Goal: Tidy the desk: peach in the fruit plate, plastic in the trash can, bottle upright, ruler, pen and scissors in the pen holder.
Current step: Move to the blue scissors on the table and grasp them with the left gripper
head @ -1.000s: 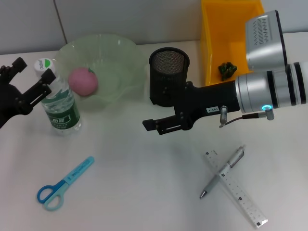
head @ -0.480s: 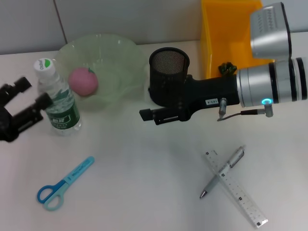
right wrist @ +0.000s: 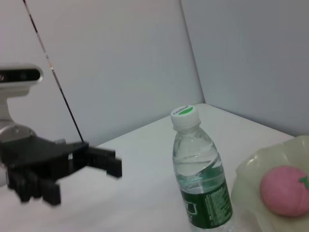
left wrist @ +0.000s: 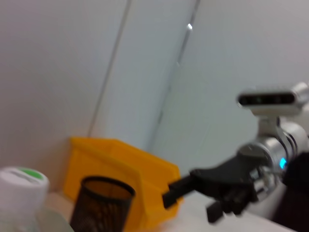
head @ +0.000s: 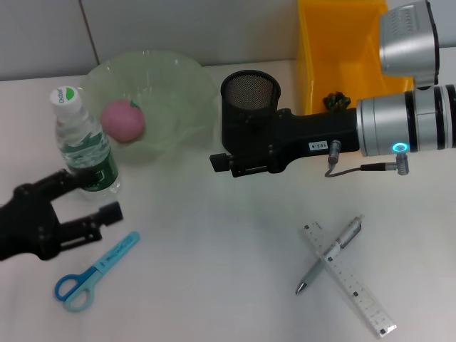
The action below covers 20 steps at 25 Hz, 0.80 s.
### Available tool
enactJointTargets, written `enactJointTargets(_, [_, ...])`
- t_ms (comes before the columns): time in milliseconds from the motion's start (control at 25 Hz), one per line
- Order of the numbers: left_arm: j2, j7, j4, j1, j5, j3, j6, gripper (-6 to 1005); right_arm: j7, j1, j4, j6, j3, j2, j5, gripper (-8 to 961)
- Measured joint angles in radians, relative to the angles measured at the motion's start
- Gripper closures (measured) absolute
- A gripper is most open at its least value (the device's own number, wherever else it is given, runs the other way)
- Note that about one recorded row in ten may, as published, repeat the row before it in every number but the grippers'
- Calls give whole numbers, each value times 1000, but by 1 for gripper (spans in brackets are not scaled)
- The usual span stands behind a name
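Observation:
The bottle (head: 85,146) (right wrist: 200,179) stands upright beside the green fruit plate (head: 178,92), which holds the pink peach (head: 122,120) (right wrist: 285,183). My left gripper (head: 92,196) (right wrist: 104,162) is open and empty, just in front of the bottle and above the blue scissors (head: 96,271). Just in front of the black mesh pen holder (head: 249,107) (left wrist: 104,203), my right gripper (head: 222,164) (left wrist: 188,200) hangs open and empty. The pen (head: 331,255) lies across the ruler (head: 353,281) at the front right. Dark green plastic (head: 336,101) sits in the yellow trash can (head: 320,57).
The trash can stands at the back right against the grey wall (head: 214,28). My right arm's silver body (head: 406,128) spans the right side above the table. Bare white tabletop (head: 214,263) lies between the scissors and the ruler.
My left gripper has drawn back from the bottle toward the front of the table, ending near the scissors. My right gripper has shifted a little closer to the pen holder.

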<state>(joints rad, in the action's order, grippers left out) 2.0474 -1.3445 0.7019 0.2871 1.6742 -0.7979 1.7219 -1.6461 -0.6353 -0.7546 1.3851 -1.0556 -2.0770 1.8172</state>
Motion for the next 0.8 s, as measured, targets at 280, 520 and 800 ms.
enactJointTargets(280, [6,0,12,29,94,-2,6,163,-28,12,-4,3,-8,3,13,180])
enactJointTargets(520, [5,-49,62,34,119,-3,6,167,-28,15,-17,83,-7,11,111,180])
enactJointTargets(800, [16,-365,353,54,313,-64,8,172,-22,58,-80,157,-9,22,129,180])
